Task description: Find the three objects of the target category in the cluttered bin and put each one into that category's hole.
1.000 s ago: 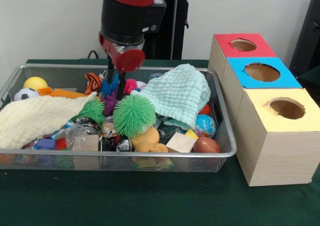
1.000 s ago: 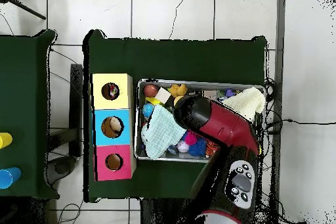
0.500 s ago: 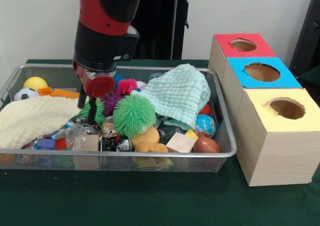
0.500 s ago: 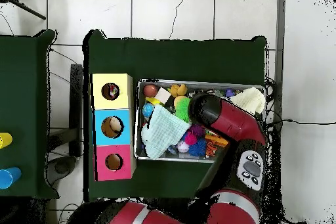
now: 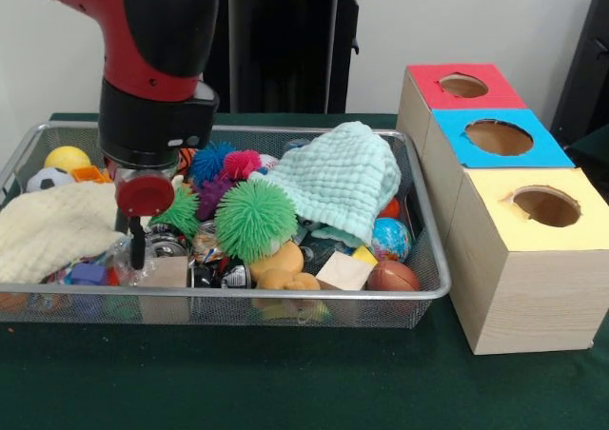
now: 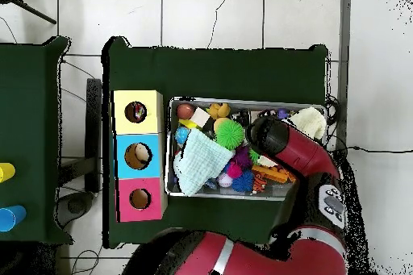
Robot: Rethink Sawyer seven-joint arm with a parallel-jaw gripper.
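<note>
The wire mesh bin sits on the green table, full of toys and cloths. My gripper hangs low in the bin's left part, at the right edge of a cream cloth, above clear crinkled plastic. In the overhead view my arm hides the gripper. I see no patchwork ball in the bin. The yellow-topped box's round hole is nearest the camera on the right. In the overhead view something many-coloured shows inside that hole.
A spiky green ball, a mint cloth, a globe ball, a brown ball and an orange toy fill the bin's middle and right. A yellow ball lies far left. The blue-topped box and the red-topped box stand behind.
My arm has swung from the bin's middle to its left part in the front view and come down lower. Less of the cream cloth shows beside it.
</note>
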